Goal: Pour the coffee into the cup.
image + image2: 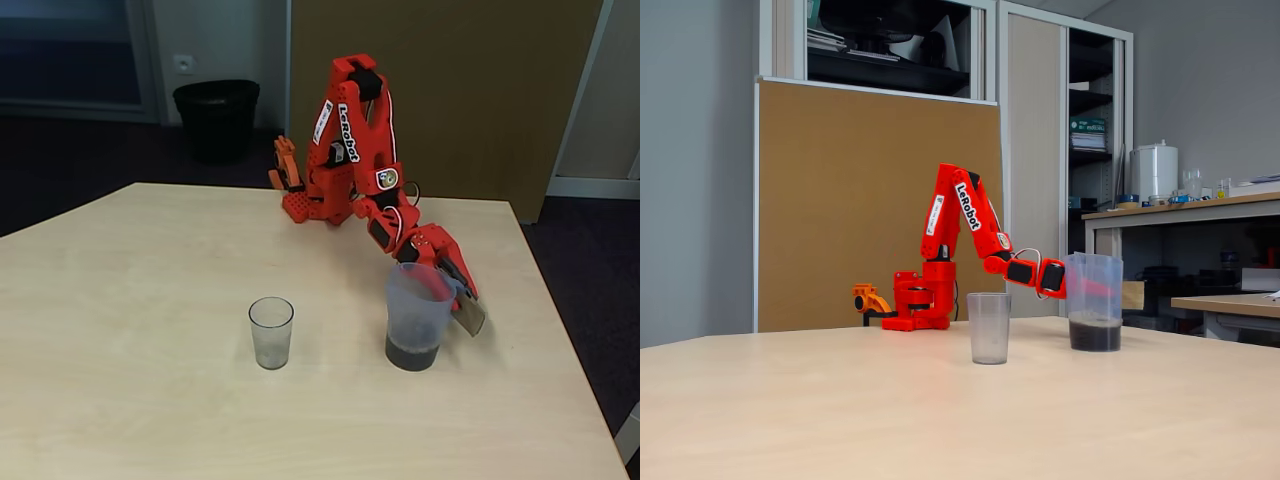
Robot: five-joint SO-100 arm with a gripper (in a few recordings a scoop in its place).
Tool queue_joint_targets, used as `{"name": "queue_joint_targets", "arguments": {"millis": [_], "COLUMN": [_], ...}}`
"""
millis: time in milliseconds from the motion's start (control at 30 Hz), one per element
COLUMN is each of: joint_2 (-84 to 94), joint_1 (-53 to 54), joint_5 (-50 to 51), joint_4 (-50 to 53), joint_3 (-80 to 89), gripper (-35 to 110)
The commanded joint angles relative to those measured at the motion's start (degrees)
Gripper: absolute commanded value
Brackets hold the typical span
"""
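The cup (271, 332), a small clear tumbler, stands upright on the table, left of the jug in both fixed views (988, 327). A taller bluish translucent jug (417, 312) (1094, 300) stands on the table with the coffee (412, 352) (1095, 333) as a dark layer at its bottom. My red gripper (462, 305) (1120, 293) reaches down to the jug's right side at the handle, and one pale fingertip (470, 318) pokes out past the jug. The jug hides how the jaws stand.
The light wooden table (130, 300) has free room to the left and in front of the cup. The arm's red base (310, 205) is at the table's far edge. A black bin (216, 118) stands on the floor behind, and the table's right edge lies close to the jug.
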Motion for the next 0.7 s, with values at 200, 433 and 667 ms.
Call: {"name": "queue_joint_targets", "arguments": {"millis": [200, 433, 667], "joint_2": [0.4, 0.4, 0.2], "joint_1": [1.2, 2.2, 3.1], "joint_5": [-0.5, 0.0, -1.6], "joint_4": [-0.4, -0.7, -3.9], "joint_3": [-3.4, -5.1, -3.3], "gripper": [8, 0, 0]}}
